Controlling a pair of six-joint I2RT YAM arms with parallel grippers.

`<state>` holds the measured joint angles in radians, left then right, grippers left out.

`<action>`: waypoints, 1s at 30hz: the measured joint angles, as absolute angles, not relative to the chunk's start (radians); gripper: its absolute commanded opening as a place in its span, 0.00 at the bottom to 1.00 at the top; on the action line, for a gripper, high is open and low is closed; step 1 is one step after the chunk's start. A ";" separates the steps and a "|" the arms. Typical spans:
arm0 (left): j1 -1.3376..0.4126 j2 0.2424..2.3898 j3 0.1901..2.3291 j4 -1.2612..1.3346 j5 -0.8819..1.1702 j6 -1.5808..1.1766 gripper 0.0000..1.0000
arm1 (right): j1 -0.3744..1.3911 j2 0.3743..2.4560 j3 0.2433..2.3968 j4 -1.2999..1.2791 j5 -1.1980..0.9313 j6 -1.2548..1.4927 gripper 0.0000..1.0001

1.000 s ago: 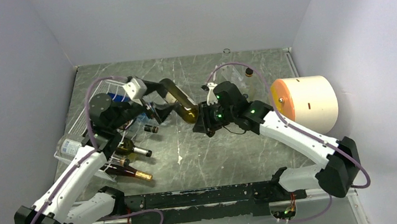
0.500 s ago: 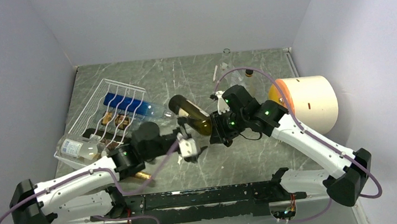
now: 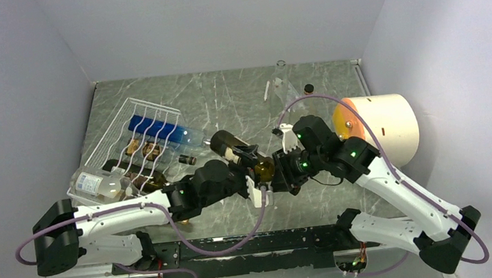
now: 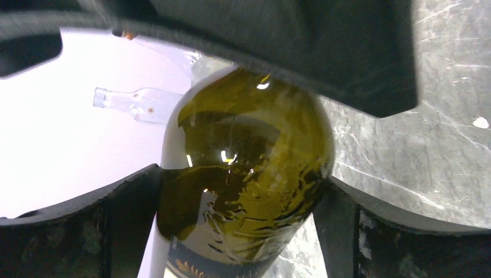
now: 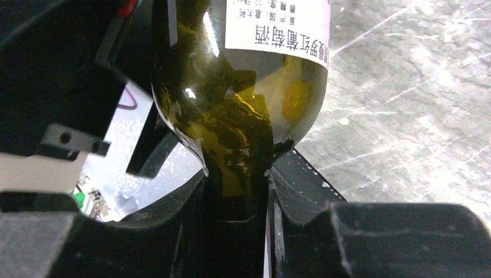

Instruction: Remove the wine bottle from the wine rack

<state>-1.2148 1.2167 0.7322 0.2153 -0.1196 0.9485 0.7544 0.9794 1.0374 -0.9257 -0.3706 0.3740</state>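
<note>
**A:** Since the wine bottle is what matters, where is it?

**B:** Off the wine rack. It is held over the middle of the grey table and lies slantwise, base toward the rack and neck toward the right arm. The rack stands close by on the left.

**A:** Who holds it?

**B:** The right gripper is clenched on the neck, and its wrist view shows the neck wedged between the fingers. The left gripper straddles the fat olive body with its jaws spread wide. Its fingers are only starting to close on both flanks, so it is not clamped there yet.

**A:** Why a second hold?

**B:** A neck pinch alone leaves the heavy glass body free to swivel, and a hold on the body would steady it. Whether this is a hand-over or a shared carry, I cannot tell.

**A:** And around it?

**B:** A blue bottle and a clear bottle lie in the rack's cradles. The cream cylinder with the orange face sits at the right edge, apart from the bottle.

**A:** What remains?

**B:** The removal looks done. Setting the bottle down calls for bare table away from the rack. The risk is smooth glass slipping if one gripper lets go before the other is firm.
</note>
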 measured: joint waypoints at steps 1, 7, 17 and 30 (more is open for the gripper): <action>-1.209 1.221 0.732 0.224 -0.120 0.951 0.67 | 0.754 0.968 1.036 -0.927 -0.381 0.375 0.00; -1.190 1.244 0.740 0.195 -0.070 0.981 0.22 | 0.748 0.951 1.021 -0.933 -0.383 0.407 0.20; -1.087 1.267 0.738 0.170 -0.037 0.777 0.07 | 0.754 0.956 1.121 -0.847 -0.216 0.398 0.88; -1.037 1.304 0.810 0.148 0.008 0.445 0.07 | 0.754 0.686 1.017 -0.607 0.072 0.447 0.95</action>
<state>-1.0370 1.3041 0.8097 0.1478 0.0082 0.4454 0.7544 0.6857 1.0168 -0.6075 0.0715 0.4469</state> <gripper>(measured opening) 0.799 0.955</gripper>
